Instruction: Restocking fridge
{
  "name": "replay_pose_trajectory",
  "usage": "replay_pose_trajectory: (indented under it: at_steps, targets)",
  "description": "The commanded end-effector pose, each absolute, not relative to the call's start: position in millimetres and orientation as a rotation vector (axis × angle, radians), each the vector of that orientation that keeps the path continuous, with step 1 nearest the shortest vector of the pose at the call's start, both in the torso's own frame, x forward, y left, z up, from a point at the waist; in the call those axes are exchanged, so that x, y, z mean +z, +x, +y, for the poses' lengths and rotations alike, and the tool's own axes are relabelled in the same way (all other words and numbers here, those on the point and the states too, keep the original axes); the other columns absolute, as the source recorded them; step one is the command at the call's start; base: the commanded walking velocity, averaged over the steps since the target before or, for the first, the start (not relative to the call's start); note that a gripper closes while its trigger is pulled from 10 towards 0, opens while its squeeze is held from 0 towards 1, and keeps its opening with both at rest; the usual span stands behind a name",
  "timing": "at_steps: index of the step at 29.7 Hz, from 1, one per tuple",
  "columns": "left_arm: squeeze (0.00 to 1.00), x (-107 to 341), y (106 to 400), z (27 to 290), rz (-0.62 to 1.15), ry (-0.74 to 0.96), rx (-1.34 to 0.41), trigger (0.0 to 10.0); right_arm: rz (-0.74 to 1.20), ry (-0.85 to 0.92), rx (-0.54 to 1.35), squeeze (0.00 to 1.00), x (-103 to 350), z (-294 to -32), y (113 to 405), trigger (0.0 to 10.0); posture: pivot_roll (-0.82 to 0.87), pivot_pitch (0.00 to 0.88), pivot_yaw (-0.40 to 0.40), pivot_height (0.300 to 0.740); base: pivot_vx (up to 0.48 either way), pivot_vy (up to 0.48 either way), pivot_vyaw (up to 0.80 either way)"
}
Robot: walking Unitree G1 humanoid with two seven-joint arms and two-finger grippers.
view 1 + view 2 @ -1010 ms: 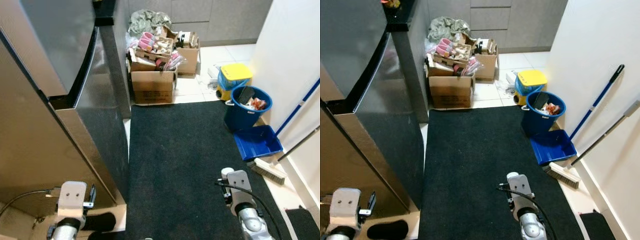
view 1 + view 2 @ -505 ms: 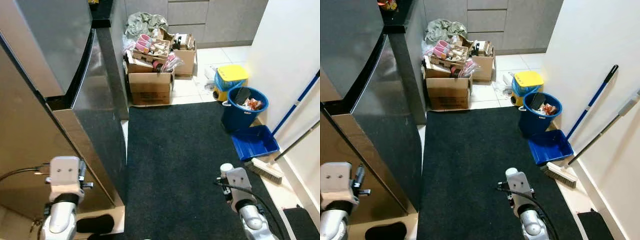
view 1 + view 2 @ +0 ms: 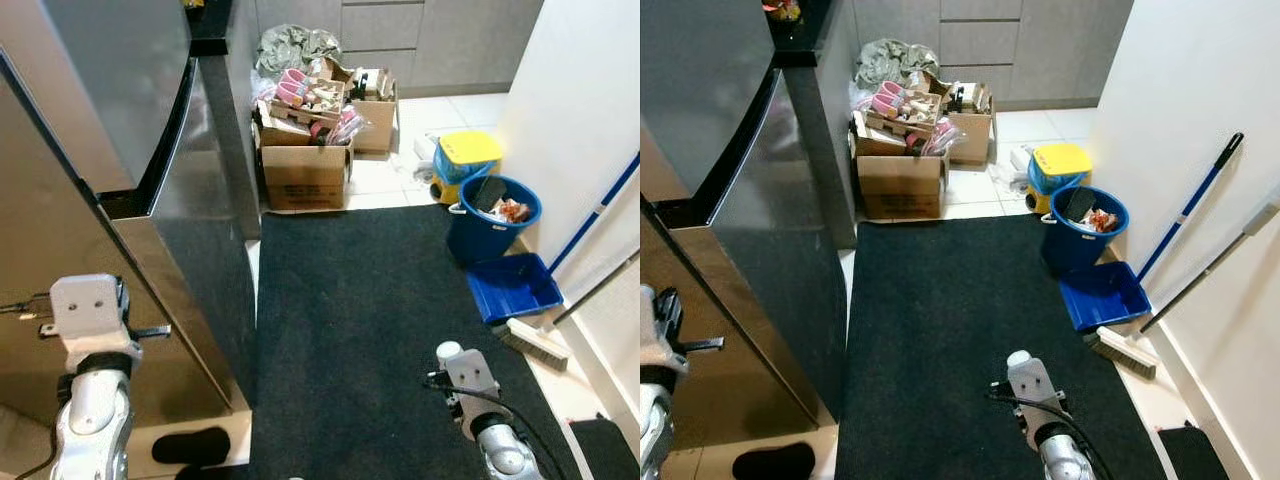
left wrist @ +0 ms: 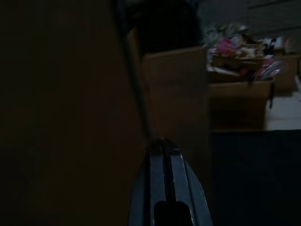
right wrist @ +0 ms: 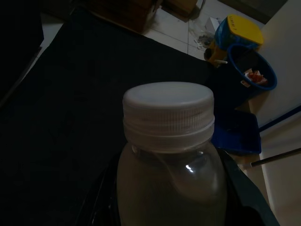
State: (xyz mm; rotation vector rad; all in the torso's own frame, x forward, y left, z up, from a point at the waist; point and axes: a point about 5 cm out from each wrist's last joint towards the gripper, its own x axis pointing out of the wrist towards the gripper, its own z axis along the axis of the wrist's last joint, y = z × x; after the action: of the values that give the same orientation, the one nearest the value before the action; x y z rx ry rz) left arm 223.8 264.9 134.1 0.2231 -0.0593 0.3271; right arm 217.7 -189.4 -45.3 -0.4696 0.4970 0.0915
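My right gripper (image 5: 169,197) is clamped on the white-capped bottle (image 5: 168,155), low over the black mat (image 3: 370,330). My left gripper (image 4: 163,155), fingers pressed together, nears the closed fridge door (image 3: 190,230); I should hook its edge squarely, bottle kept upright.

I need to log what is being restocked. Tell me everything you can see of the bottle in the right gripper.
The bottle is clear plastic with a white ribbed screw cap, shut. It looks filled with a pale, cloudy liquid. It stands upright, held at its body between the black fingers of the right gripper, above the dark mat. In the head views its cap shows as a small white round just ahead of the right wrist. No label can be seen.
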Motion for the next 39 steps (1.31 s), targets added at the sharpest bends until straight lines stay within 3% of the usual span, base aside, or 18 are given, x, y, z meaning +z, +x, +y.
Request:
replay_pose_trajectory:
  at_steps: [1,5,9,13,23,32,34,39]
  targets:
    - [0.00,137.8,226.5,259.4,-0.072,0.217,0.328,10.0,0.483,-0.493,0.101,0.00,-44.7,-188.6,217.5,10.0,0.04,0.027,-0.005,0.740,0.000,0.000,0.00]
    - [0.00,152.5,235.4,253.6,-0.131,0.215,0.301,10.0,0.482,-0.507,0.121,0.00,-45.8,-186.1,215.8,10.0,0.04,0.023,-0.017,0.740,0.000,0.000,0.00]
    - [0.00,165.6,240.9,227.4,-0.156,0.162,0.051,10.0,0.489,-0.524,0.133,0.00,-47.0,-188.6,213.7,10.0,0.05,0.015,-0.017,0.740,0.000,0.000,0.00]
    - [0.00,168.3,242.0,218.3,-0.160,0.133,-0.012,10.0,0.490,-0.527,0.128,0.00,-46.7,-190.0,214.8,10.0,0.04,0.007,-0.014,0.740,0.000,0.000,0.00]
    - [0.00,185.4,261.6,220.9,-0.227,0.072,0.082,10.0,0.475,-0.525,0.134,0.00,-45.3,-183.0,218.4,10.0,0.03,0.000,-0.016,0.740,0.000,0.000,0.00]
    - [0.00,167.5,264.2,228.8,-0.169,0.106,0.106,10.0,0.476,-0.532,0.126,0.00,-44.5,-187.6,219.2,10.0,0.02,0.000,-0.015,0.740,0.000,0.000,0.00]
    - [0.00,167.5,269.9,241.3,-0.181,0.134,0.212,10.0,0.477,-0.532,0.125,0.00,-44.7,-187.3,219.4,10.0,0.03,0.000,-0.016,0.740,0.000,0.000,0.00]
    - [0.00,168.8,275.2,254.4,-0.186,0.139,0.275,10.0,0.475,-0.530,0.127,0.00,-44.7,-185.7,219.6,10.0,0.02,0.000,-0.014,0.740,0.000,0.000,0.00]
